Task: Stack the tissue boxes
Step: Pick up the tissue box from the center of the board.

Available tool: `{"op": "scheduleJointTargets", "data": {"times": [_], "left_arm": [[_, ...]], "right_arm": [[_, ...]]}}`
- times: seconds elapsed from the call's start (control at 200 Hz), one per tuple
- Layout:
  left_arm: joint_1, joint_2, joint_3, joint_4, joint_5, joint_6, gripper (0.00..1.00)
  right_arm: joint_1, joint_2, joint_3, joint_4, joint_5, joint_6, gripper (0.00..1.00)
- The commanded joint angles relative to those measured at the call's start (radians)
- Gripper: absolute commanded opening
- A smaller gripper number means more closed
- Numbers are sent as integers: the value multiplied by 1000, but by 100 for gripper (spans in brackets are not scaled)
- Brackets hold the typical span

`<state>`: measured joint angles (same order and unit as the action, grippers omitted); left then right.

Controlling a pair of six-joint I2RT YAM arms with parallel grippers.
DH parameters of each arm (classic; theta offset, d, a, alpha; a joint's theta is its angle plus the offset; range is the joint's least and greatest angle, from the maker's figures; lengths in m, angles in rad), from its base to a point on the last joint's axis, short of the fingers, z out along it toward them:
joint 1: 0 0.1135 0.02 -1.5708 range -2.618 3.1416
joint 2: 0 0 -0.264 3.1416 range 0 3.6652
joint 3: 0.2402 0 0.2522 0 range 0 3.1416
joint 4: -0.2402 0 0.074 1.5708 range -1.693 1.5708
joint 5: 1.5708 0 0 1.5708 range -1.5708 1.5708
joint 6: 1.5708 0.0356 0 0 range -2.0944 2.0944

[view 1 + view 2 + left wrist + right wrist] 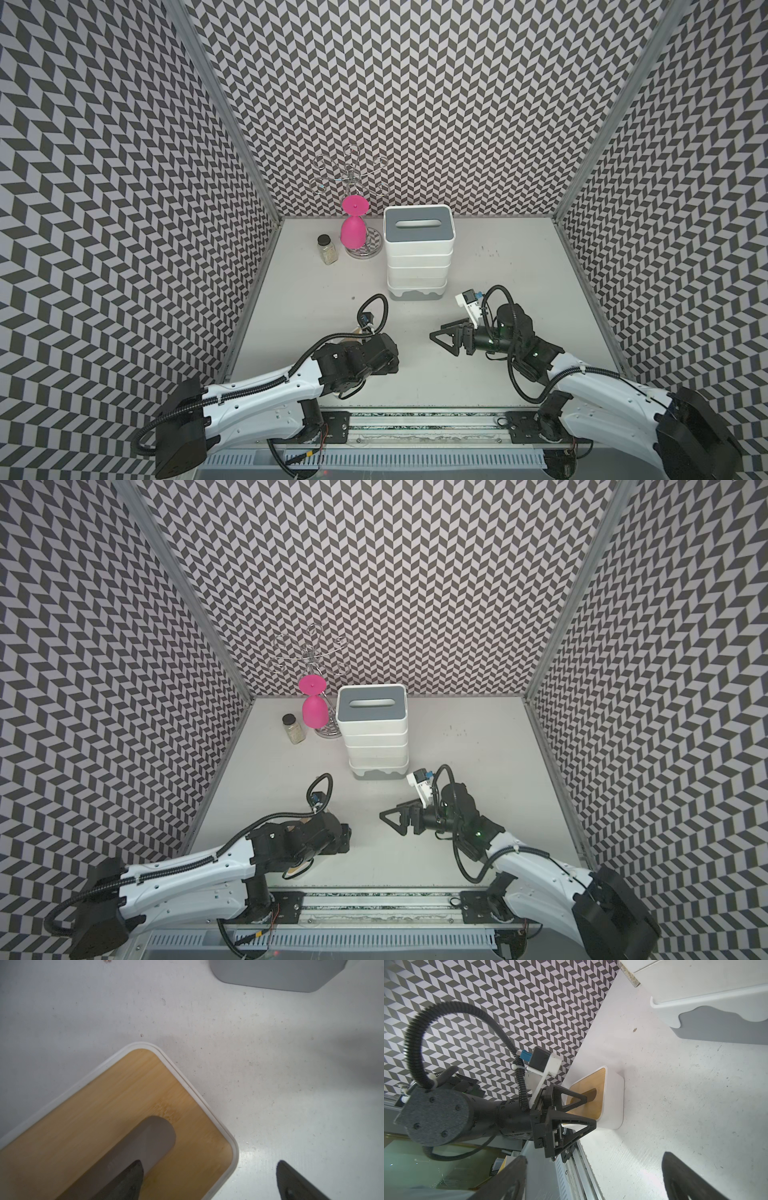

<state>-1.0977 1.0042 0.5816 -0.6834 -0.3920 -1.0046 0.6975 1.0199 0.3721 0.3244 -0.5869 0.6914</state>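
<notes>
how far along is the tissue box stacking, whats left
Mostly done: the stack of tissue boxes stands at the back, grey lid on top. In hand: nothing gripped; the left gripper is open over the bamboo-lidded box on the table, one of its fingers above the slot. The right gripper is open, empty. Left: grip that last box and set it on the stack.

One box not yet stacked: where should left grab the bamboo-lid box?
Probably straight down with the left gripper: one finger in the slot of the bamboo-lid box, one outside its white wall. It sits flat, lid up, slot open.
</notes>
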Motion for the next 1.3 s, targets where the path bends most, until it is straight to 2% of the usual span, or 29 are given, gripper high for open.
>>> {"op": "scheduleJointTargets", "data": {"times": [0.0,0.195,0.385,0.636,0.751,0.916,1.011,1.121,1.297], "left_arm": [[-2,48,1,-34,-31,-14,99],[51,104,23,62,-41,73,100],[156,107,-9,250,87,156,99],[243,168,38,340,112,218,100],[230,187,54,340,104,220,100],[133,228,126,110,-41,168,100],[102,271,129,53,-6,158,100],[74,314,120,-12,-20,121,100],[67,294,76,0,16,113,100]], "right_arm": [[5,5,9,67,10,1,99],[5,7,5,67,13,0,99],[6,-10,-4,56,21,-3,99],[5,-2,-1,52,25,-7,99],[5,7,1,52,26,-7,99],[5,12,1,44,27,-12,99],[5,12,-1,48,30,-10,99],[5,13,6,38,31,-19,99],[4,1,22,-4,44,-40,99]]}}
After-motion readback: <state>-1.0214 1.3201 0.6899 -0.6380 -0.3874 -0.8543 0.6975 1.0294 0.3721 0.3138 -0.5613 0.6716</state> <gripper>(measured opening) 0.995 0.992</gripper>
